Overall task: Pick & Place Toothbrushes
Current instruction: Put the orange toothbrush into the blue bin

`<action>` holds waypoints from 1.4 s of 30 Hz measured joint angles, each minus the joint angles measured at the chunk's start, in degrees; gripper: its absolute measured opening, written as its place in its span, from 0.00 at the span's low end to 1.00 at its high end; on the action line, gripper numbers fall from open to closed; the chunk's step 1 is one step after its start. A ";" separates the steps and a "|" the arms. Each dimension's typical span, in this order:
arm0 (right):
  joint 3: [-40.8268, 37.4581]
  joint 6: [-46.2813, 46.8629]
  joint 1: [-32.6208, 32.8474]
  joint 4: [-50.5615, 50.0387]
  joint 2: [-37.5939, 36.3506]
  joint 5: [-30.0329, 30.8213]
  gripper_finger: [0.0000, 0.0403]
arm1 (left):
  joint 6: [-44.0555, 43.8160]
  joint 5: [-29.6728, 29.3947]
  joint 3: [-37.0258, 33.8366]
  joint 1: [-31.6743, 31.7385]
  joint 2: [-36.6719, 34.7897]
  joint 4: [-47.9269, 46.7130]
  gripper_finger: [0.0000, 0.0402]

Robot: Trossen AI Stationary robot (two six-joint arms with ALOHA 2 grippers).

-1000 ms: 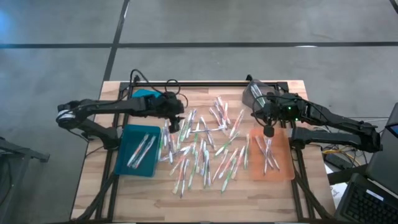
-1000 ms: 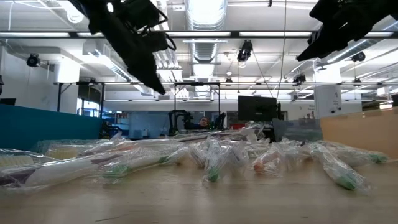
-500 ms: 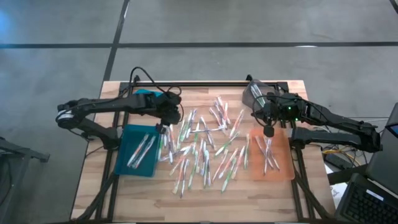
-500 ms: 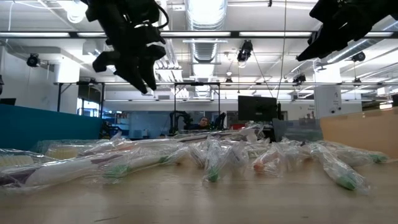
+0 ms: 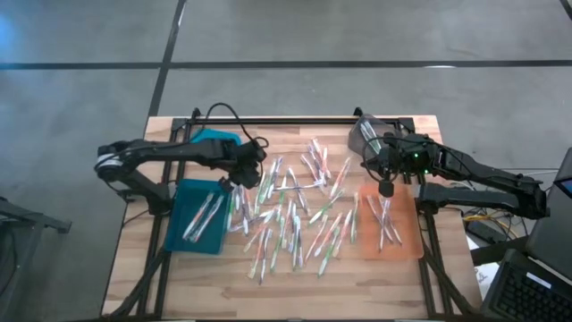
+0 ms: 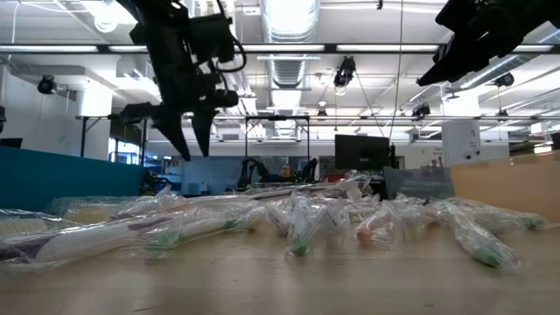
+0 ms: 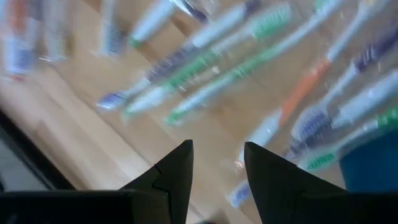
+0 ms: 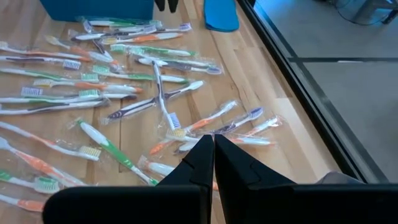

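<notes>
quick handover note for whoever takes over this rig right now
Left gripper: open, empty, above the pile's left edge beside the blue tray.
Right gripper: shut, empty, above the orange tray.
Toothbrushes: most lie loose in wrappers mid-table.
Done: a few brushes in each tray.
Left: the whole middle pile needs moving into the trays.

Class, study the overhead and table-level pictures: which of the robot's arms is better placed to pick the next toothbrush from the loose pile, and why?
Probably the left. The left gripper hangs open over the toothbrushes at the pile's edge. The right gripper is shut above the orange tray.
</notes>
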 joint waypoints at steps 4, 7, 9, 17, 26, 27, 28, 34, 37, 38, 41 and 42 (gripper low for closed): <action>0.00 0.00 0.00 0.02 0.00 0.00 0.02 | 0.30 -1.01 1.98 -2.09 3.06 -1.19 0.37; 0.00 0.00 0.00 0.02 0.00 -0.02 0.02 | 0.28 -0.99 3.58 -4.51 5.32 -3.25 0.37; 0.00 0.01 0.00 0.04 0.00 -0.02 0.02 | 0.28 -0.99 4.05 -6.12 6.43 -3.99 0.37; 0.00 0.00 0.00 0.08 0.02 -0.02 0.02 | -0.20 -2.34 4.48 -10.46 9.91 -4.86 0.37; 0.00 0.00 0.00 0.15 0.00 -0.04 0.02 | -0.46 -3.48 4.46 -11.38 12.75 -5.88 0.37; 0.00 0.00 0.00 0.15 0.00 -0.04 0.02 | -0.53 -3.58 4.46 -11.38 13.03 -5.88 0.37; 0.00 0.00 0.00 0.15 0.00 -0.04 0.02 | -0.53 -3.65 4.45 -11.38 13.26 -5.88 0.37; 0.00 0.02 0.00 0.17 0.00 -0.07 0.02 | 0.21 -3.85 4.30 -11.38 15.20 -5.90 0.37; 0.01 0.00 0.00 0.17 0.00 -0.08 0.02 | 0.55 -4.30 4.30 -11.38 16.11 -5.82 0.37; 0.00 0.00 0.00 0.17 0.00 -0.09 0.02 | 0.60 -4.58 4.30 -11.38 16.44 -5.80 0.37; 0.00 0.00 0.00 0.17 0.01 -0.09 0.02 | 1.63 -5.54 4.30 -11.38 17.48 -5.77 0.37; 0.02 0.00 0.00 0.17 0.00 -0.09 0.02 | 2.10 -5.60 4.30 -11.36 17.84 -5.75 0.37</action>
